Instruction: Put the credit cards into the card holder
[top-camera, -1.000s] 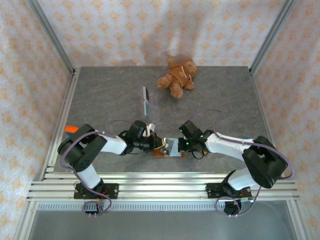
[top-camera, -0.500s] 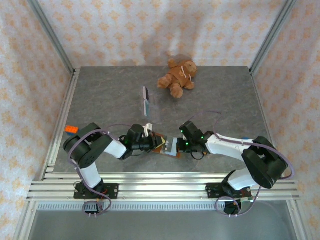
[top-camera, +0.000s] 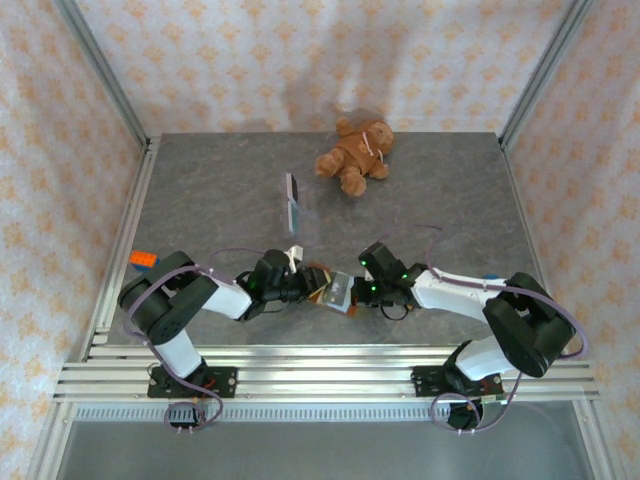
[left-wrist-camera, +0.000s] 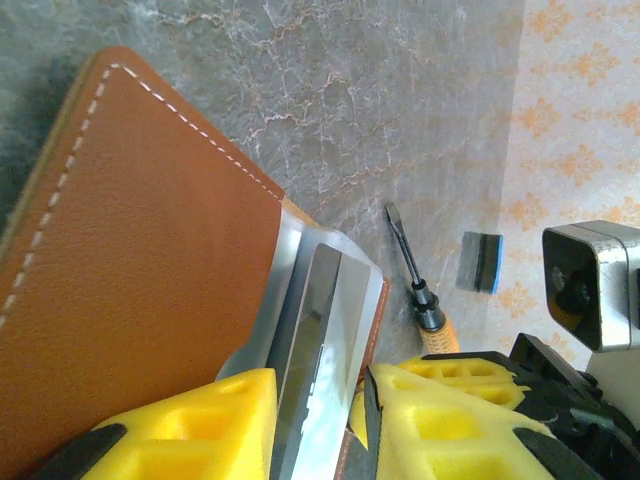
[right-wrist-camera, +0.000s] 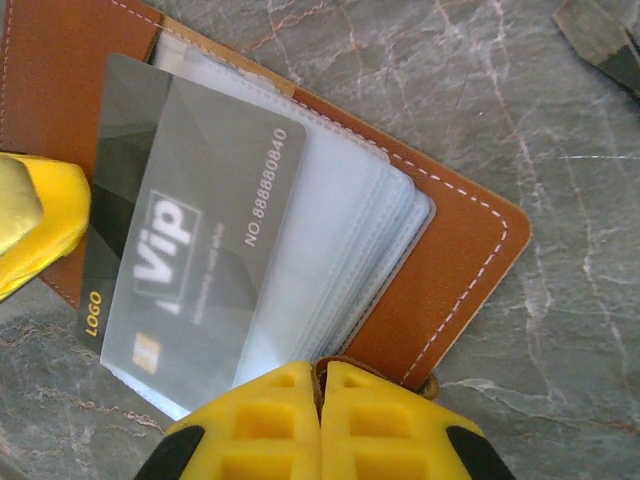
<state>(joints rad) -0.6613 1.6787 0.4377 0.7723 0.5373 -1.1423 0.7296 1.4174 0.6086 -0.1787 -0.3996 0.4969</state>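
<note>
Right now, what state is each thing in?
card holder, open.
Vip card, partly inside a clear sleeve.
left gripper, open, astride the card's edge.
right gripper, shut on the card holder's edge.
spare cards, loose on the table.

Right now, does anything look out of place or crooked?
The card looks slightly crooked in the clear sleeves of the holder, its lower corner past the leather edge. A teddy bear and a screwdriver also lie on the table, odd for a card task.
</note>
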